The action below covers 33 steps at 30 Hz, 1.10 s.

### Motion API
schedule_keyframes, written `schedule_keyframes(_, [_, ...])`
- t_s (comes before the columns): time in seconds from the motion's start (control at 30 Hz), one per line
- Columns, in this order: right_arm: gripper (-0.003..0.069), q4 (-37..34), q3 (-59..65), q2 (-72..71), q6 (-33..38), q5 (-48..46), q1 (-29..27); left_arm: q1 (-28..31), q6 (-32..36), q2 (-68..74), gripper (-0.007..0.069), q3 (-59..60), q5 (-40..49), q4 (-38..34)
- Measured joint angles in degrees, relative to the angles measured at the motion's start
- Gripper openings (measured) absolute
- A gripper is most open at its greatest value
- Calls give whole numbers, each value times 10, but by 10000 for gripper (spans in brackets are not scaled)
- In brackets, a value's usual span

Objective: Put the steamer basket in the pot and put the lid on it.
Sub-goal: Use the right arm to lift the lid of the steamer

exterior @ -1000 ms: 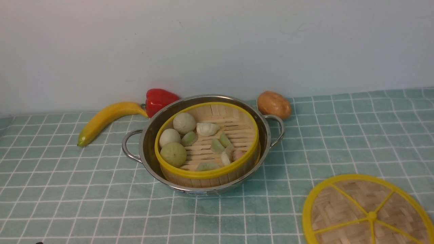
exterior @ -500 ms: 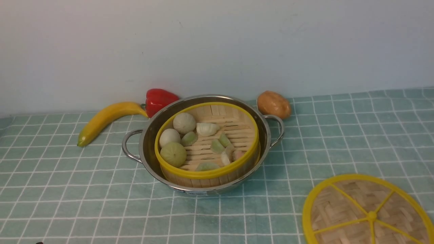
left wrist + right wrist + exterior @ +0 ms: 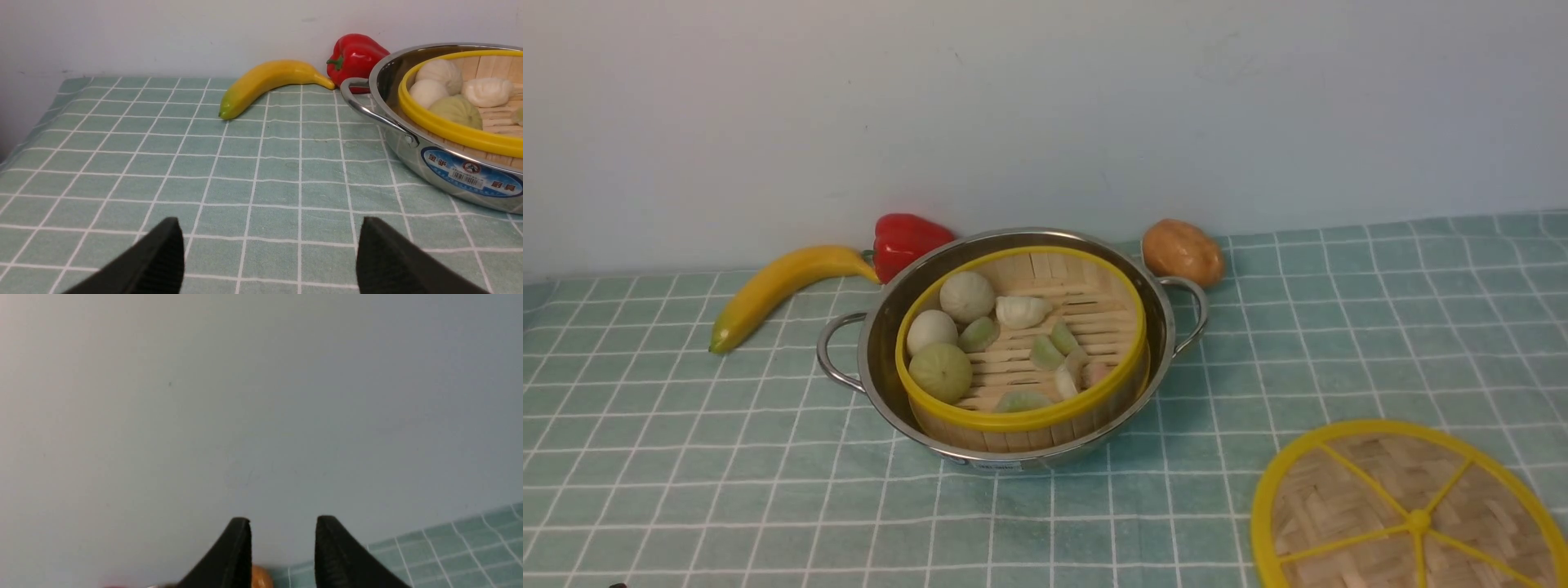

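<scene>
Yellow-rimmed, woven-bamboo flat round lid (image 3: 1409,508) lies on tabletop (image 3: 686,457), between neither pair; left jaws and right jaws apart, empty. Likely light, stiff, thin: you pinch its thick rim edge-on.

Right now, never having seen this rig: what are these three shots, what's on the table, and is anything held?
This is a robot with two arms, each ending in a pair of black fingers. The wide shot comes from a camera between the arms, looking forward. The other two come from cameras on the wrists. One shows the left fingers spread apart over the checked cloth. The other shows the right fingers apart, pointing mostly at the wall. Neither pair holds anything.

On the cloth stands a steel pot, with the bamboo steamer basket of buns already sitting inside it. The woven lid lies flat on the robot's right, nearer the camera, and is not yet on. Behind the pot lie a banana, a red pepper and a potato.
</scene>
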<state>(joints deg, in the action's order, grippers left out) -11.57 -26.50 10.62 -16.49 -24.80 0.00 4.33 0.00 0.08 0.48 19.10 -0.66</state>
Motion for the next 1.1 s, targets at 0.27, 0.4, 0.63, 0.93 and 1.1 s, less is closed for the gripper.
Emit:
schedule_keyframes(0.27, [240,-31,-149,163,248,-281,0,0,0,0,524,0,0,0])
schedule_keyframes(0.4, [240,-104,-206,270,382,-328,0,0,0,-1,524,0,0,0])
schedule_keyframes(0.63, [240,-225,-239,467,527,-349,1,0,0,-1,524,0,0,0])
schedule_keyframes(0.93, [240,-78,-249,641,400,-352,101,0,0,-1,524,0,0,0])
schedule_keyframes(1.1, [240,29,-287,724,283,-365,165,0,0,-1,524,0,0,0])
